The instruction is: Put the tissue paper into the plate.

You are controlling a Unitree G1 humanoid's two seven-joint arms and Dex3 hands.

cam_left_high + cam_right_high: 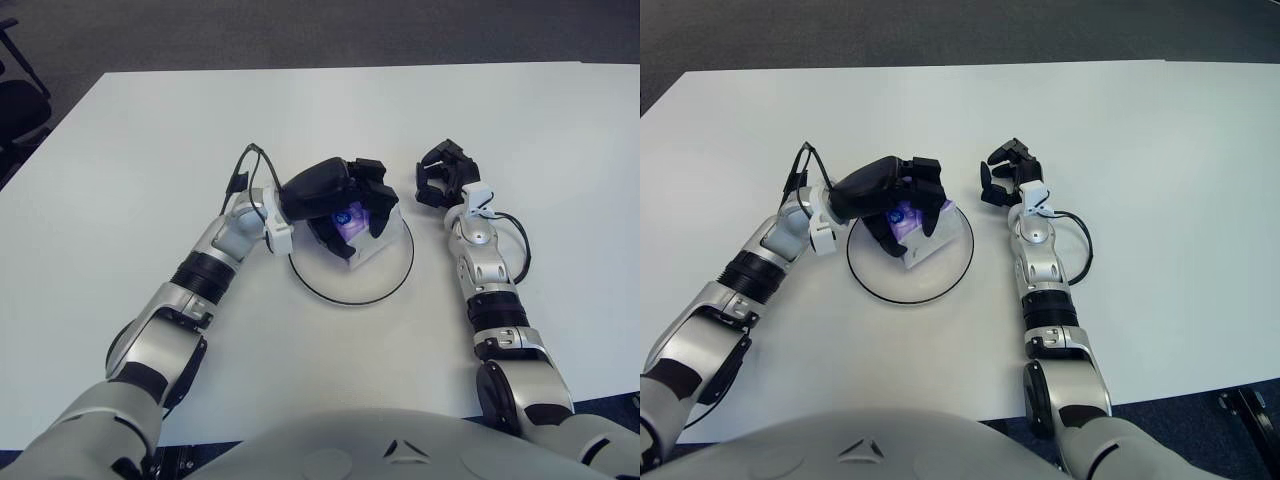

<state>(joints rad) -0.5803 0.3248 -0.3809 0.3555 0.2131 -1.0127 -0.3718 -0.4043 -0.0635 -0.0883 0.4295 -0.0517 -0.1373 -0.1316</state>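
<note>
My left hand (pixel 345 200) grips the tissue pack (pixel 352 225) over the plate (pixel 385 282) mid-table; if I let go carelessly it may tip past the far rim. My right hand (pixel 1008 172) idles beside, fingers loosely curled

left hand over the plate, tissue pack held

a white plate (pixel 955 262) with a dark rim is seen on a white table (pixel 1160 180). the left hand (pixel 888 195) is positioned above the plate's far middle part, its black fingers (pixel 925 195) closed around a purple and white tissue pack (pixel 912 228), whose lower edge is shown against the plate's surface. the right hand (pixel 1005 172) is seen just to the right of the plate, apart from it, with its fingers curled and nothing held.
</note>
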